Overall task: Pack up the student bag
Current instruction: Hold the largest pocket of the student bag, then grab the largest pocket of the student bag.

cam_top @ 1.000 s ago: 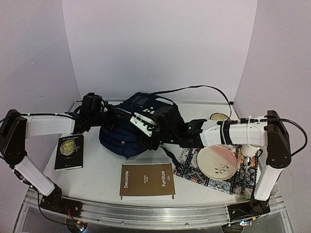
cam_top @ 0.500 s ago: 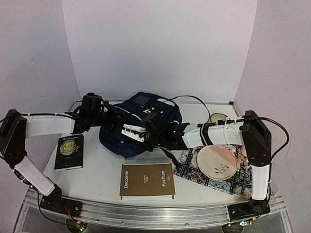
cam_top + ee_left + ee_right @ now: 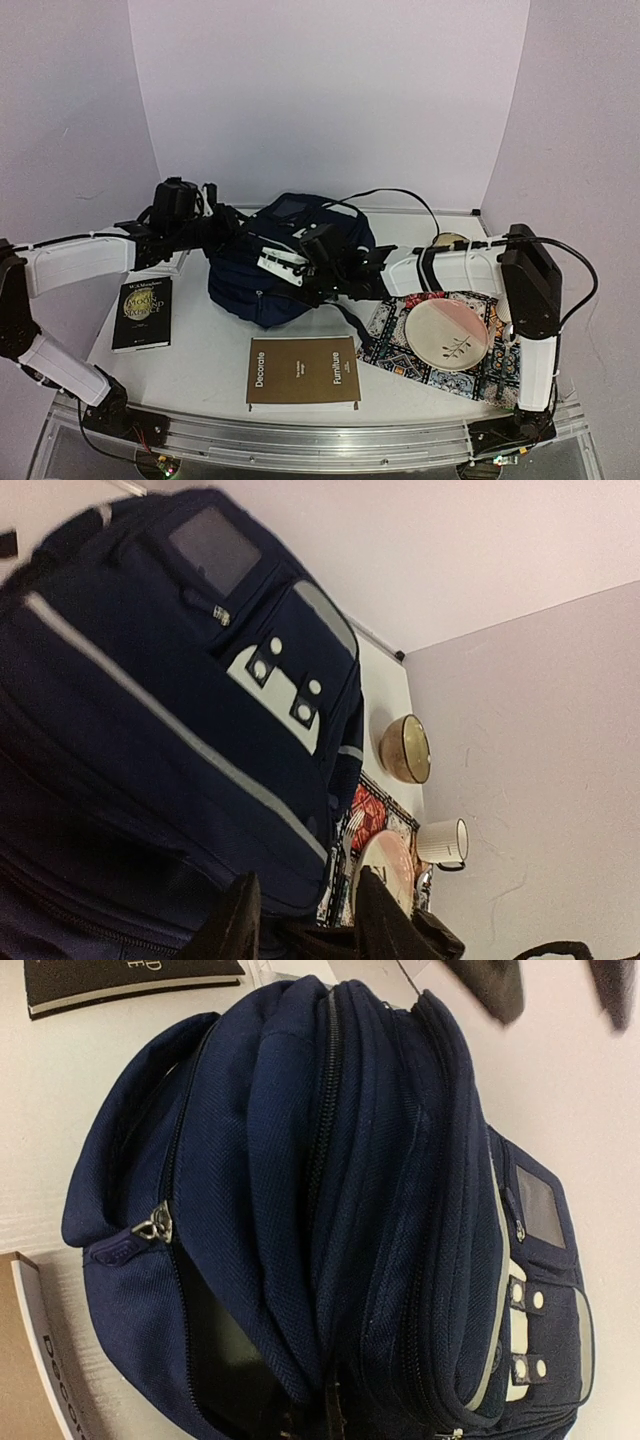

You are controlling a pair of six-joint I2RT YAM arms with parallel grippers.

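The student bag (image 3: 290,235) is a dark navy backpack with white trim standing at the table's middle. Its top faces the right wrist camera, showing a gaping zipped pocket (image 3: 215,1350) with a dark inside. My right gripper (image 3: 270,268) lies against the bag's front and is shut on a fold of its fabric (image 3: 335,1415). My left gripper (image 3: 222,232) hovers at the bag's upper left. Its dark fingers (image 3: 385,910) stand apart with only the bag's side behind them, so this gripper (image 3: 305,925) holds nothing.
A black book (image 3: 142,312) lies left of the bag, and a brown book (image 3: 303,370) lies in front. On the right, a patterned mat (image 3: 490,375) carries a pink plate (image 3: 447,334) and a fork (image 3: 352,825). A bowl (image 3: 405,748) and mug (image 3: 440,842) stand behind.
My right gripper slid left along the bag and closed on its fabric. My left gripper let go, opened and rose slightly. The bag shifted a little.
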